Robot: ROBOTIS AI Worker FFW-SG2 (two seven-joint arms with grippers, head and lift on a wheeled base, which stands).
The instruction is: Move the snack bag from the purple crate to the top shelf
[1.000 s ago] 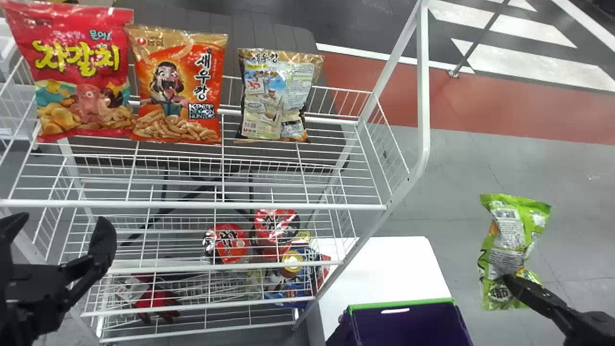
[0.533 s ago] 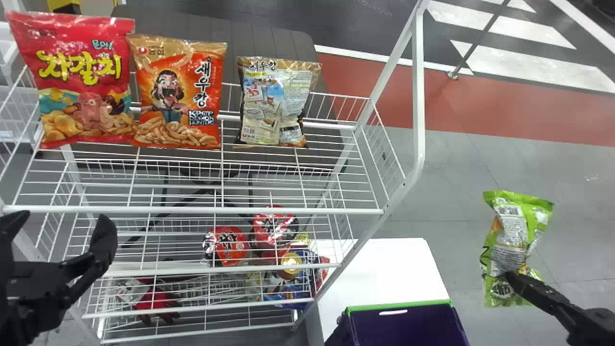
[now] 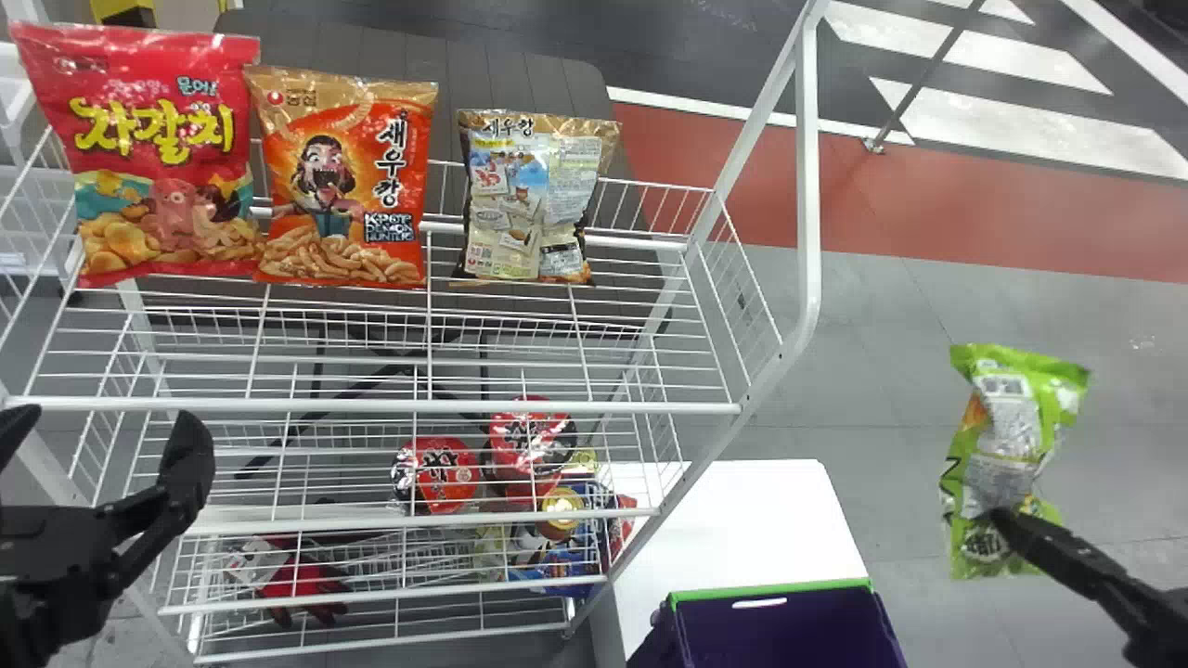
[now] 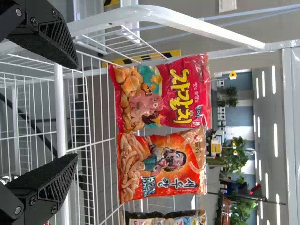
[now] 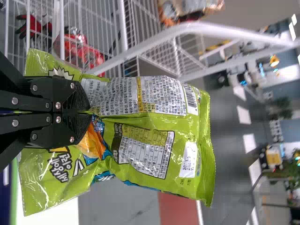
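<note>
Head view shows the green snack bag [image 3: 1007, 431], clamped in the right end effector [image 5: 86, 112] clear of the purple crate [image 3: 789, 631], shifted slightly higher and rightward (no nearer the top shelf [image 3: 371, 405]), so the carry leftward likely remains.

White wire rack [image 3: 809, 186], three snack bags [image 3: 339, 186] on its top shelf [image 3: 371, 405], seemingly tubs [image 3: 445, 473] lower down.
</note>
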